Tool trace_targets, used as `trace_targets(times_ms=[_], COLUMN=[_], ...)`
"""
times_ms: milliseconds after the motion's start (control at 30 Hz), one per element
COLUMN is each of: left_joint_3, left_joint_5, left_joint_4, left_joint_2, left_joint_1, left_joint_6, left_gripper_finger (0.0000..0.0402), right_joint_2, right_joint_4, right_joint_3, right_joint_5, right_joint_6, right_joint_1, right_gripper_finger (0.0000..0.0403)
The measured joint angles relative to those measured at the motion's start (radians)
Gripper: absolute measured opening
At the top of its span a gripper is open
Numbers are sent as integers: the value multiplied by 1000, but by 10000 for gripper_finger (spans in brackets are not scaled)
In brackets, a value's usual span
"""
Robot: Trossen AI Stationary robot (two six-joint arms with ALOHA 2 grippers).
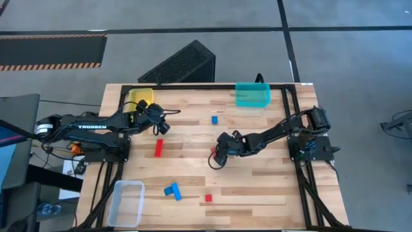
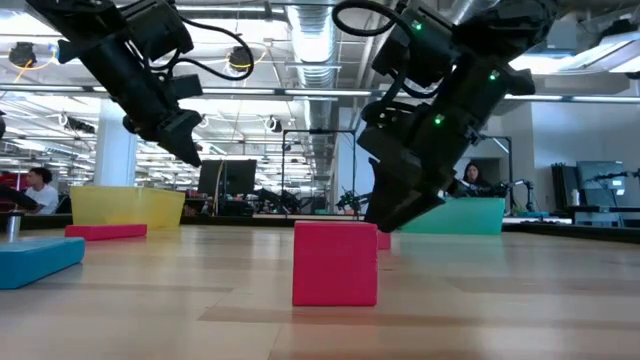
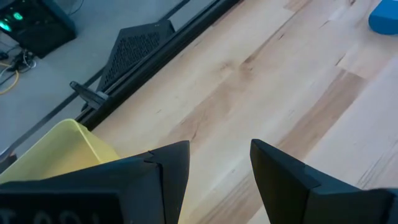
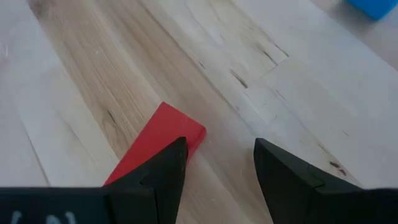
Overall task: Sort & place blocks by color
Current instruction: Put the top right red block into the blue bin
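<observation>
High view: wooden table (image 1: 257, 187) fills centre frame. Left gripper (image 1: 161, 126) sits left of centre just beside the yellow bin (image 1: 141, 98), fingers parted, nothing between them. Right gripper (image 1: 217, 154) is at centre frame, low over the wood, fingers parted around nothing, a small red block (image 1: 213, 150) just showing at its edge. Red bar (image 1: 158, 147) lies below the left gripper. Small blue cube (image 1: 214, 119) is upper centre, near the teal bin (image 1: 252, 95). Blue blocks (image 1: 172, 191) lie lower centre-left, close to the clear bin (image 1: 127, 202) at lower left. Red cube (image 1: 208, 198) is lower centre. Low view: the red cube (image 2: 335, 263) stands centre foreground; one arm hangs from upper left, the other from upper right with its tip near the table. Red bar (image 2: 105, 231) and a blue block (image 2: 40, 259) at left, yellow bin (image 2: 127, 206) behind them, teal bin (image 2: 470, 215) at right. People sit far back in the room. Left wrist view: fingers (image 3: 174, 168) apart with bare wood in the gap, yellow bin (image 3: 56, 149) at lower left, blue cube (image 3: 384, 15) at upper right corner. Right wrist view: fingers (image 4: 165, 171) apart, the small red block (image 4: 158, 140) lying flat at lower centre-left, its end partly behind one finger, not gripped; blue cube (image 4: 373, 6) at upper right.
</observation>
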Motion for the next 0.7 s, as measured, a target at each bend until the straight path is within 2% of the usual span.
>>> trace_targets(times_ms=[267,467,567,700], left_joint_3=[0,0,0,0], left_joint_5=[-8,-19,-19,-19], left_joint_4=[0,0,6,14], left_joint_2=[0,0,0,0], left_joint_1=[1,1,1,1], left_joint_6=[-1,0,2,3], left_gripper_finger=[161,161,161,161], right_joint_2=[-53,-165,-195,-153], right_joint_4=[-167,-222,-154,115], right_joint_3=[-8,-12,-13,-10], right_joint_5=[21,53,62,-12], right_joint_6=[-3,-3,-31,-143], right_joint_1=[5,21,30,70], right_gripper_finger=[159,156,166,178])
